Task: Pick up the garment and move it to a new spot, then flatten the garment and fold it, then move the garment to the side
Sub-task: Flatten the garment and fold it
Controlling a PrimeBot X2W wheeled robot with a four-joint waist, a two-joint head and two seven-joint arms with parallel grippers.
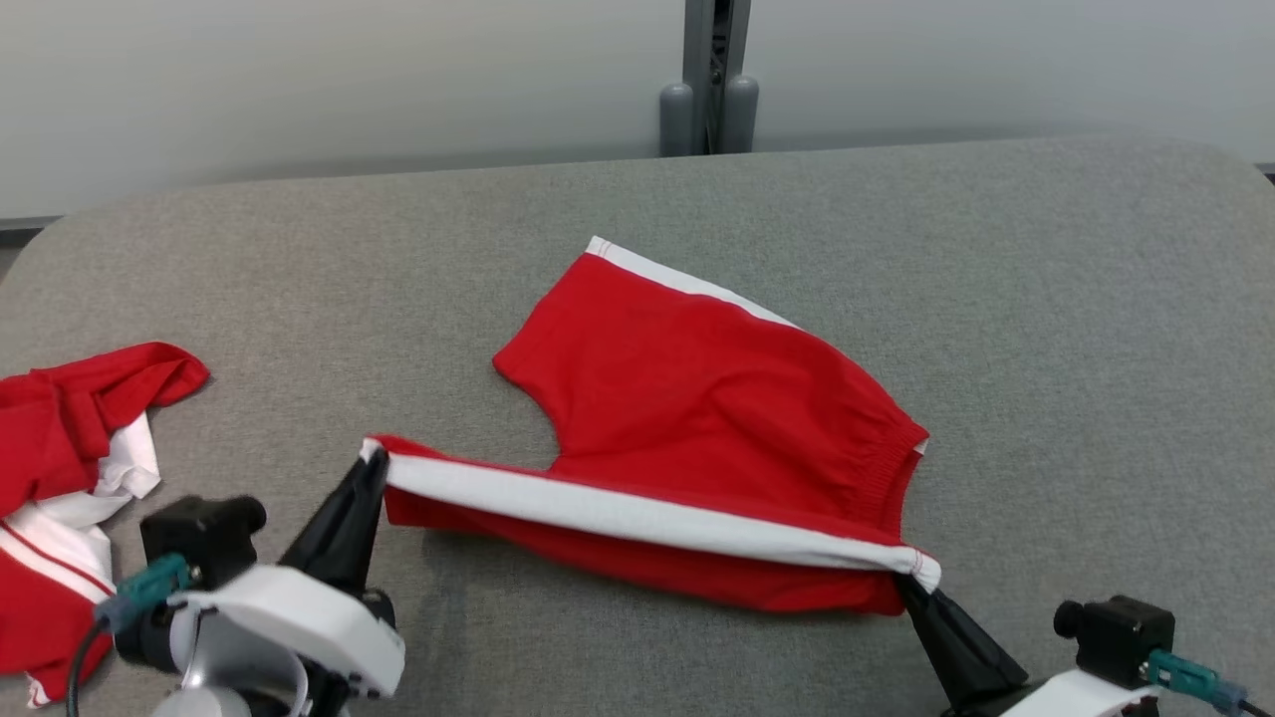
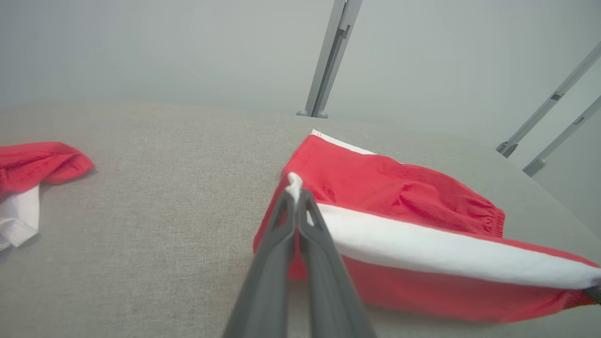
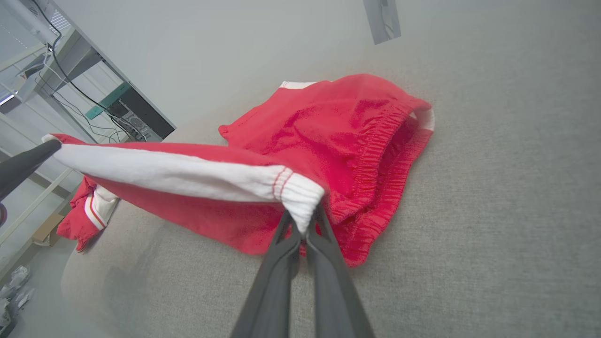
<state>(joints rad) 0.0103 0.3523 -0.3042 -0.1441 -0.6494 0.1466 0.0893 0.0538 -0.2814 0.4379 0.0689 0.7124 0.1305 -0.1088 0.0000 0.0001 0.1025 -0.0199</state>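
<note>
The garment [image 1: 697, 398] is a pair of red shorts with a white side stripe, lying in the middle of the grey table [image 1: 1046, 299]. Its near side is lifted and stretched taut between both grippers. My left gripper [image 1: 374, 460] is shut on the leg-hem end of the white stripe, seen close in the left wrist view [image 2: 295, 185]. My right gripper [image 1: 911, 578] is shut on the waistband end of the stripe [image 3: 303, 213]. The far half of the garment [image 2: 399, 183] rests on the table, elastic waistband [image 3: 375, 155] to the right.
A second red and white garment [image 1: 60, 468] lies crumpled at the table's left edge, also in the left wrist view [image 2: 33, 173]. A grey post [image 1: 709, 80] stands behind the table's far edge. Shelving with cables [image 3: 94, 94] stands beyond the table.
</note>
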